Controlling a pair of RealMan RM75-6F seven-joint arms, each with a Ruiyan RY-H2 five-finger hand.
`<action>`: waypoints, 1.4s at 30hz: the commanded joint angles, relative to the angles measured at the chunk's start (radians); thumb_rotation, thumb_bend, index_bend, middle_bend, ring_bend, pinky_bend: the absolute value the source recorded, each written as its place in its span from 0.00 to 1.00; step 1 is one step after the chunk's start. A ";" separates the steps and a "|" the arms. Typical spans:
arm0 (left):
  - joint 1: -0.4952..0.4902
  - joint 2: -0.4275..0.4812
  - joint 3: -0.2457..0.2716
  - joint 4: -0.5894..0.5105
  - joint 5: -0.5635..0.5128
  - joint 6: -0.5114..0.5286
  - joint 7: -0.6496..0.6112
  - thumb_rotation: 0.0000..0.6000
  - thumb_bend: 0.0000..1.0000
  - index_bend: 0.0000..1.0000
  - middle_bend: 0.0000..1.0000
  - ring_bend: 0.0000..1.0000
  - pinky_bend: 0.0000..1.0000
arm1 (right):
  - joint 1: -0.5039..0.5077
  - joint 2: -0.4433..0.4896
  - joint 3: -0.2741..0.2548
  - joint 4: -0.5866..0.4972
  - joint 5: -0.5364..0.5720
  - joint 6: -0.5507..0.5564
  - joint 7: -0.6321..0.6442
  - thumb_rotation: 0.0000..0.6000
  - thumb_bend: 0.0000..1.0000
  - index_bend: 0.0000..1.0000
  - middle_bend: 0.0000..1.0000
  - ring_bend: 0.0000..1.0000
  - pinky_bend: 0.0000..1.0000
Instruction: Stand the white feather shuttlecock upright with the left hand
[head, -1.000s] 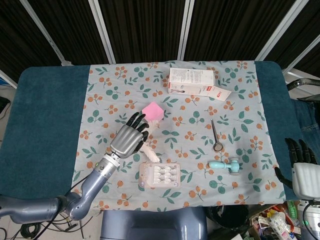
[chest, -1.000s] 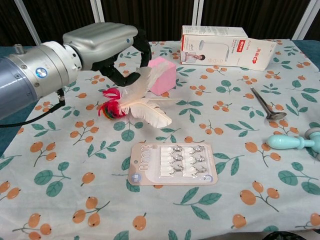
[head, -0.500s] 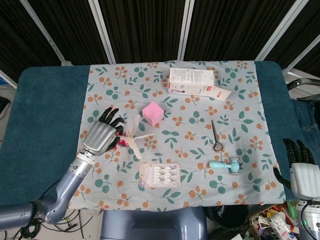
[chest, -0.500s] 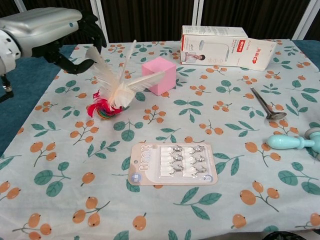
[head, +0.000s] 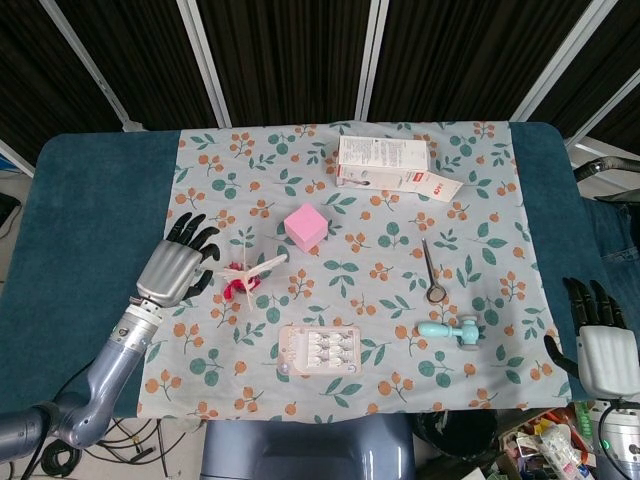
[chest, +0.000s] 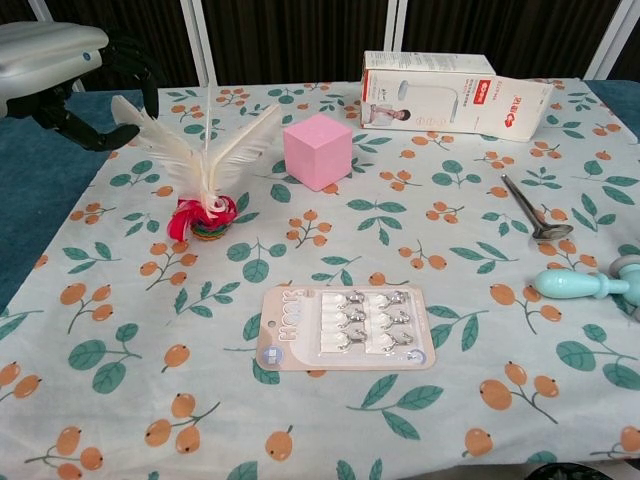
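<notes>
The floral tablecloth (head: 480, 180) covers most of the table. At twelve o'clock lies a white carton (chest: 455, 94) with red printed markings; its lettering is too small to read. The left hand (head: 178, 270) hovers at nine o'clock, fingers spread, holding nothing. The right hand (head: 598, 345) sits at four o'clock off the cloth; its fingers are spread. A hook card (chest: 345, 328) reads "HOOK". The pink cube (chest: 318, 150) sits centrally. The shuttlecock (chest: 203, 175) stands upright just beside the left hand, apart from it.
</notes>
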 joint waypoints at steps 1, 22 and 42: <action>0.006 0.006 0.004 -0.001 0.006 0.002 0.002 1.00 0.40 0.09 0.08 0.00 0.00 | -0.001 0.001 0.002 -0.001 0.001 0.002 0.001 1.00 0.19 0.00 0.08 0.03 0.14; 0.145 0.343 -0.038 -0.230 0.013 0.152 -0.057 1.00 0.38 0.05 0.06 0.00 0.00 | -0.003 0.007 0.000 -0.011 -0.009 0.010 0.007 1.00 0.19 0.00 0.08 0.03 0.14; 0.363 0.388 0.085 -0.090 0.136 0.249 -0.337 1.00 0.38 0.05 0.06 0.00 0.00 | -0.003 0.004 -0.001 -0.013 -0.022 0.021 0.007 1.00 0.19 0.00 0.08 0.03 0.14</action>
